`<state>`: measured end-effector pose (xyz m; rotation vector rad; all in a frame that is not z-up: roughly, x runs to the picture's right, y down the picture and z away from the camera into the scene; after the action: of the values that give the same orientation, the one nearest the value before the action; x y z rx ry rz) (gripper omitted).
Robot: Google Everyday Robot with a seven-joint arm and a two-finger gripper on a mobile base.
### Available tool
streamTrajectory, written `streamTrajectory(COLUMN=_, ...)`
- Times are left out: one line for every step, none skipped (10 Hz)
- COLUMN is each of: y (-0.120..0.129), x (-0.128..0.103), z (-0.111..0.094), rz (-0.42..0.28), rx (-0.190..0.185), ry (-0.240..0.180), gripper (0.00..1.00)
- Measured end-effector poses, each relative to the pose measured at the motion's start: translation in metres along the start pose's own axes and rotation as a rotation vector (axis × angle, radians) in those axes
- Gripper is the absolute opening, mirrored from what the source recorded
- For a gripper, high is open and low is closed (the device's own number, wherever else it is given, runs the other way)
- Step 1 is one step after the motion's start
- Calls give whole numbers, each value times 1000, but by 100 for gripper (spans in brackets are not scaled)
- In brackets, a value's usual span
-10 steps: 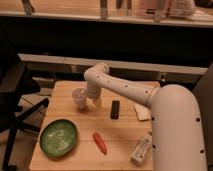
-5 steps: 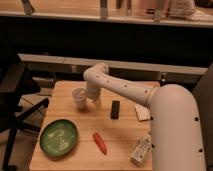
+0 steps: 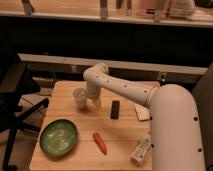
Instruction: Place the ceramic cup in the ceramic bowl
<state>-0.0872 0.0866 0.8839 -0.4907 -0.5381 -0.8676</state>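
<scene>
One splayed claw (image 3: 88, 103) hangs beside the smooth, tapered white ceramic cup (image 3: 78, 94).

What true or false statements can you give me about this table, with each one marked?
1. The ceramic cup already sits in the ceramic bowl. False: it stands on the wooden table, farther back than the bowl and apart from it.
2. The gripper is down right at the cup. True.
3. A red object lies between the bowl and the white squeeze tube. True.
4. The black object lies inside the bowl. False: it lies on the bare wood, on the far side of the gripper from the cup.
</scene>
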Motion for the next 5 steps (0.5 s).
streamTrajectory(y=0, x=-1, z=1, rz=-2, rx=-2, ry=-2, gripper=80)
streamTrajectory(y=0, x=-1, z=1, rz=-4, rx=-3, ry=-3, gripper=77)
streamTrajectory(y=-1, x=-1, z=2, rz=-7, rx=-4, ry=-4, gripper=72)
streamTrajectory(y=-1, x=-1, z=2, rz=-9, rx=-5, ry=-5, gripper=62)
streamTrajectory(y=-1, x=-1, z=3, rz=-11, rx=-6, ry=-5, gripper=51)
